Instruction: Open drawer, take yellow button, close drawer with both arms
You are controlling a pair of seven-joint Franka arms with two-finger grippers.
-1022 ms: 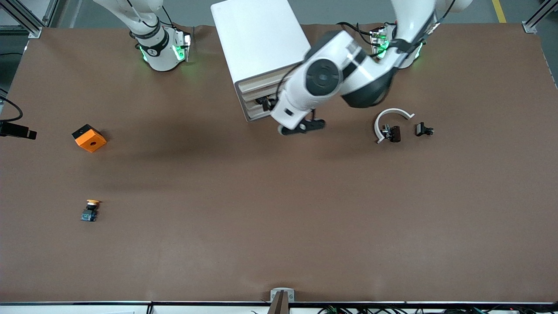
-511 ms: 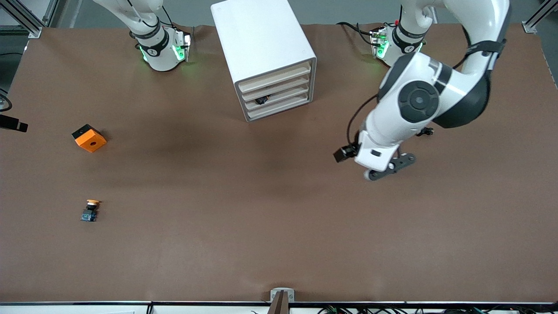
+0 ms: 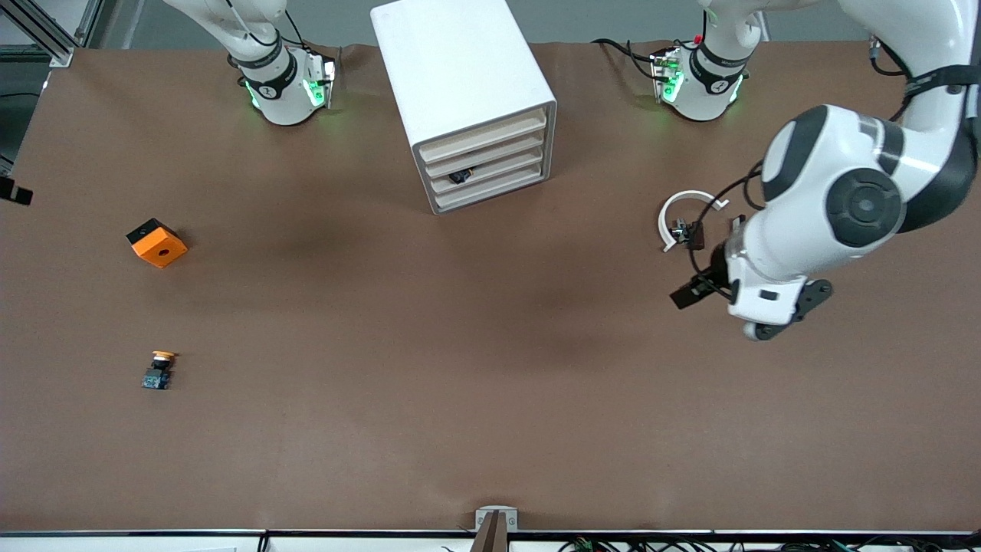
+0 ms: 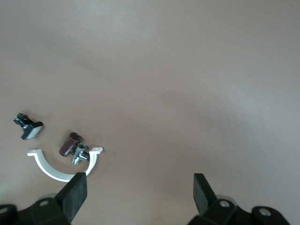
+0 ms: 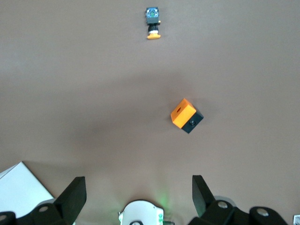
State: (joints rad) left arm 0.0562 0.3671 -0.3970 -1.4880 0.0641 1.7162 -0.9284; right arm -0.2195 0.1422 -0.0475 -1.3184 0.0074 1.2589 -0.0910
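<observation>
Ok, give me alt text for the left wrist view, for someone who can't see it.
The open left gripper hangs over bare brown table, holding nothing. Beside one fingertip lie a white arc with a small dark clip inside its curve, and a second black clip apart from it.

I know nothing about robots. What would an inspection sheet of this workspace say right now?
Surface: brown table, bare in the middle.
Job's things: drawers all shut in the white cabinet; button on the table, nearer the front camera than the orange cube.
Clutter: white arc with black clips.
End effectors: left end effector open over bare table beside the clips; right end effector open, high above the table.
Cables: black cables at the left arm's base.
Surroundings: metal frame posts.
</observation>
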